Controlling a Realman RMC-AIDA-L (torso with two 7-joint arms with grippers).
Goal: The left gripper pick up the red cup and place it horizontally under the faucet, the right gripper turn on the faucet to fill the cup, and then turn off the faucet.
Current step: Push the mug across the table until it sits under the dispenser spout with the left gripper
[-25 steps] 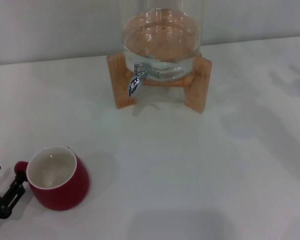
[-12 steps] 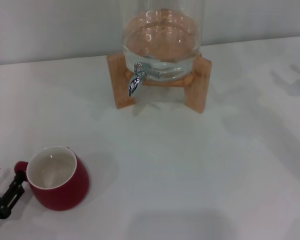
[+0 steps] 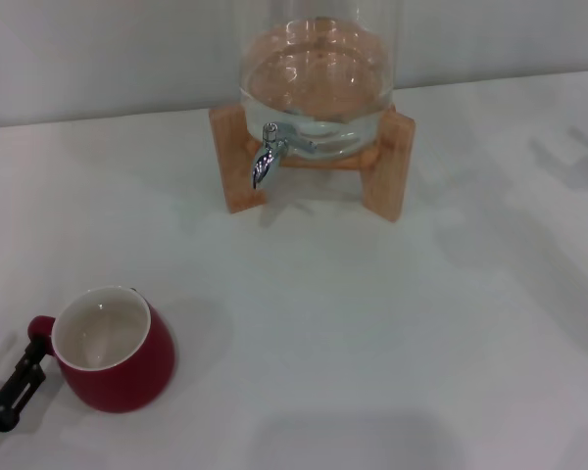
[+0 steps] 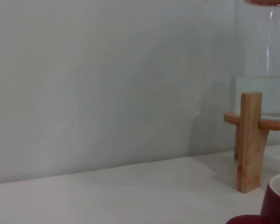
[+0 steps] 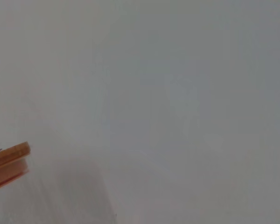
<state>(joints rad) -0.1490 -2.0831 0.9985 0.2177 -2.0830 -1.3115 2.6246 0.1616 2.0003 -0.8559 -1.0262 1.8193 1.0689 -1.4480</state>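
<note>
The red cup (image 3: 118, 357) stands upright on the white table at the near left, its off-white inside showing and its small handle (image 3: 41, 327) pointing left. My left gripper (image 3: 7, 352) sits low at the near-left edge, open, with one black finger (image 3: 27, 368) just beside the handle and nothing held. The chrome faucet (image 3: 267, 157) sticks out of the glass jar (image 3: 318, 83) at the back middle, far from the cup. In the left wrist view the cup (image 4: 279, 200) fills the corner. The right gripper is out of view.
The jar rests on a wooden stand (image 3: 386, 166), whose leg (image 4: 249, 140) also shows in the left wrist view. A wall runs behind the table. The right wrist view shows a wooden edge (image 5: 9, 161) against the plain wall.
My left gripper has slipped slightly toward the near edge. The cup and the faucet have stayed where they were.
</note>
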